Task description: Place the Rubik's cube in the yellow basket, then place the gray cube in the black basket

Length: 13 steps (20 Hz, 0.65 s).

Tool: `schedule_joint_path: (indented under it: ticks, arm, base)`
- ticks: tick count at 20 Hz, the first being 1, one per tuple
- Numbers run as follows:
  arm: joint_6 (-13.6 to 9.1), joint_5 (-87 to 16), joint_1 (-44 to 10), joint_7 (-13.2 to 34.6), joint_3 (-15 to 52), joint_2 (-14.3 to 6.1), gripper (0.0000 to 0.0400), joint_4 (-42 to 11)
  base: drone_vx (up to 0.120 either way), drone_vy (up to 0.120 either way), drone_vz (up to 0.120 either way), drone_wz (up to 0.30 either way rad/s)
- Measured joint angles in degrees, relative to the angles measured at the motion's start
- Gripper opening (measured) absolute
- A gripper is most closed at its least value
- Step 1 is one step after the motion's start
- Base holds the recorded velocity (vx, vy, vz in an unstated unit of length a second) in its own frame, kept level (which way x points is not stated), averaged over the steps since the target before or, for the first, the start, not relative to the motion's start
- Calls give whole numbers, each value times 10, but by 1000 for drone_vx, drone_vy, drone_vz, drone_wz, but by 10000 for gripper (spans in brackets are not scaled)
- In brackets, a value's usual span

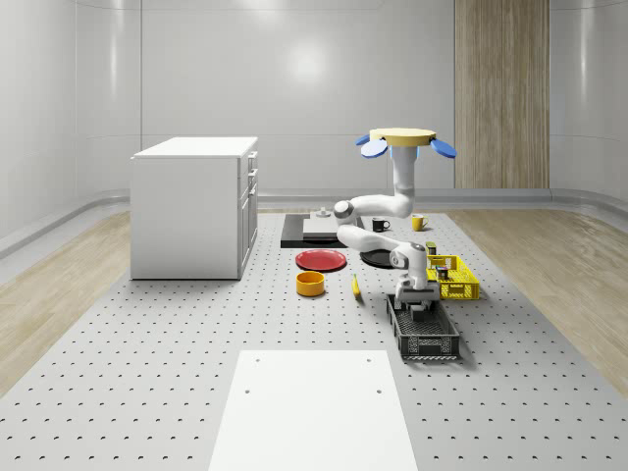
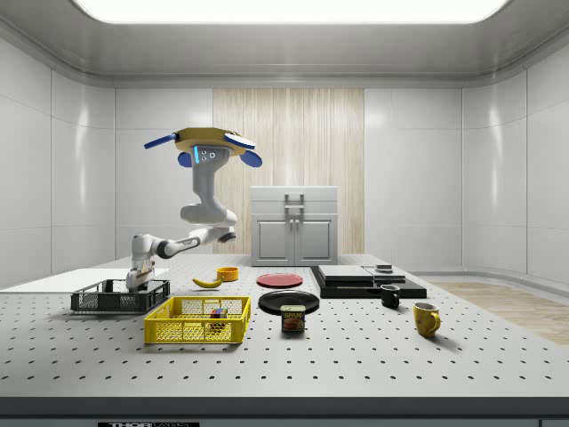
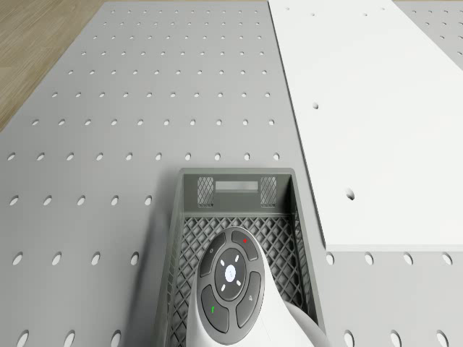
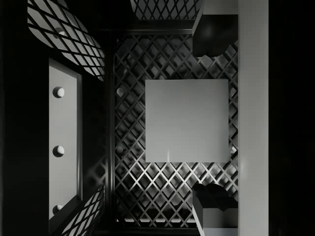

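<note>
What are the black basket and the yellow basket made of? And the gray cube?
The black basket and the yellow basket look like molded plastic: their walls are thin criss-cross mesh with smooth rims. The gray cube, lying on the black basket's floor, has a flat, matte face without marks. It could be plastic or painted wood; the look leaves that open.

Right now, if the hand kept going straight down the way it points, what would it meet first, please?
Most likely the gray cube, lying on the mesh floor of the black basket directly below the hand.
</note>
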Motion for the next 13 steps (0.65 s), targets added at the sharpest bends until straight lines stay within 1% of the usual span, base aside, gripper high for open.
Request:
schedule_joint_path:
  ticks: [6,13]
  arm:
    - [-22,29,12,-1,33,-1,397,-22]
    - [-32,42,17,-1,47,-1,399,-30]
  base:
    - [0,0,0,0]
    - [0,0,0,0]
